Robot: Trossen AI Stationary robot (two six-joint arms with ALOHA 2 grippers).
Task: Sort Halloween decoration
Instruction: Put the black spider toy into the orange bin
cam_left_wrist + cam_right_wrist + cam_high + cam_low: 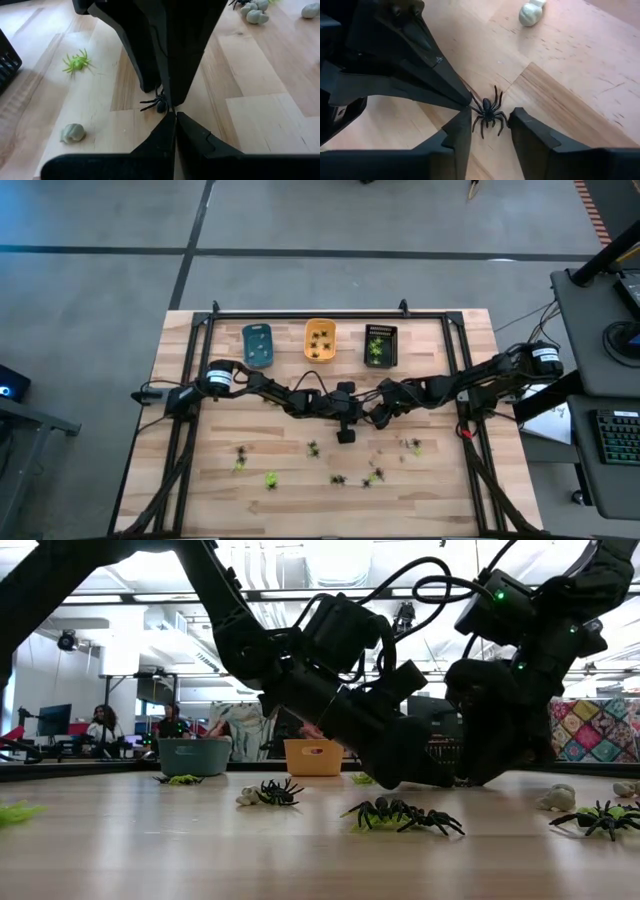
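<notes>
A small black spider (487, 112) of the Halloween decoration lies flat on the wooden table at mid-table. My right gripper (491, 112) is open, one finger on each side of it. My left gripper (175, 114) is shut, and its pointed tip (468, 101) comes in beside the spider (159, 104). In the high view both grippers (368, 418) meet over the spider and hide it. More black, green and pale figures (340, 478) are scattered toward the near edge. My left gripper's shut tip (470, 103) meets the end of one front leg of the black spider, slanting down from the table's left. The spider lies flat on the wood. My right gripper's fingers (462, 127) stand close by the leg tips; whether they touch, I cannot tell.
At the far edge stand a blue tray (257, 345), an orange tray (320, 340) and a black tray (380, 345), each with figures inside. A green spider (76, 62) and a pale figure (73, 132) lie close to the grippers. Black frame rails (330, 313) border the table.
</notes>
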